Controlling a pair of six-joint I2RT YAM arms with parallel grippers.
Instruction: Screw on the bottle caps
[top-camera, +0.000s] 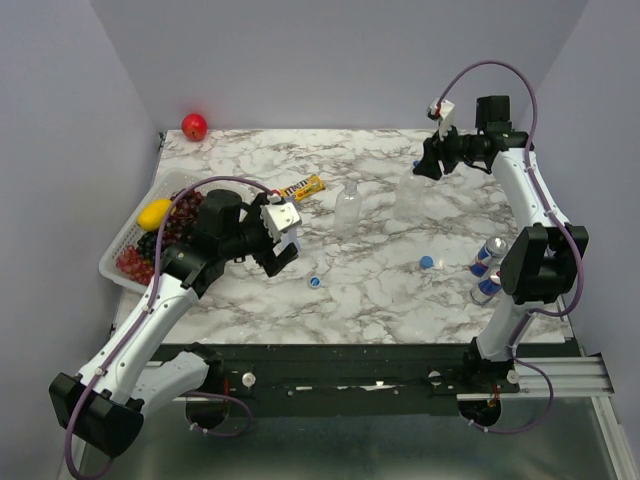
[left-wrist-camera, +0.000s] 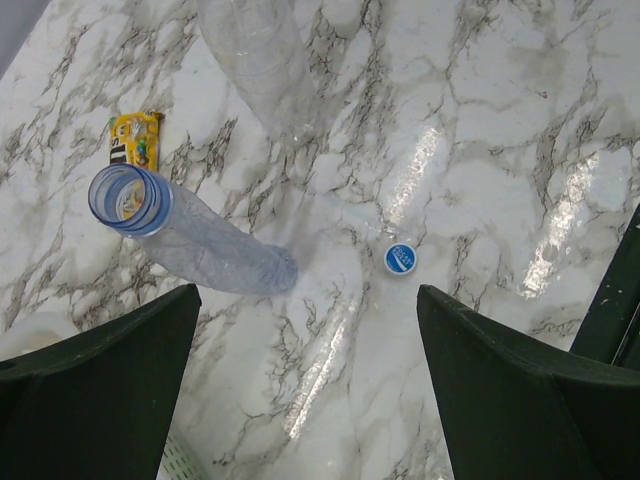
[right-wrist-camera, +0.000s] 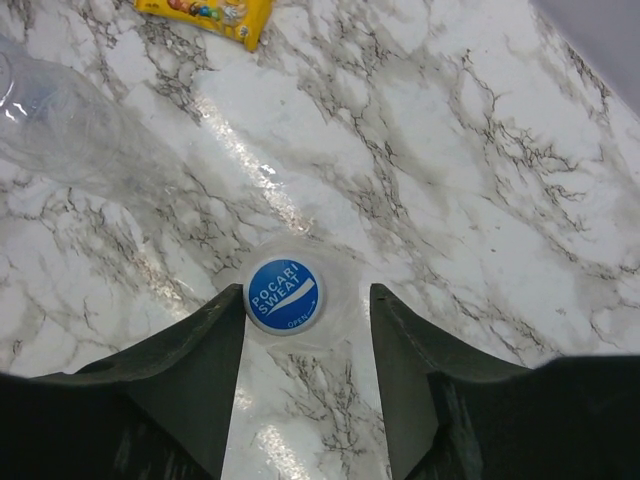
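My right gripper is open above a colourless bottle, fingers either side of its top. A blue cap sits on that bottle's neck, close against the left finger. A second colourless bottle stands uncapped mid-table. My left gripper is open and empty above the table. The slim blue-tinted bottle stands uncapped just beyond its left finger. One loose blue cap lies near it; another cap lies to the right.
A white basket of fruit stands at the left edge. A yellow candy packet lies behind the left gripper. Two blue-and-silver cans stand by the right arm. A red apple sits in the far left corner.
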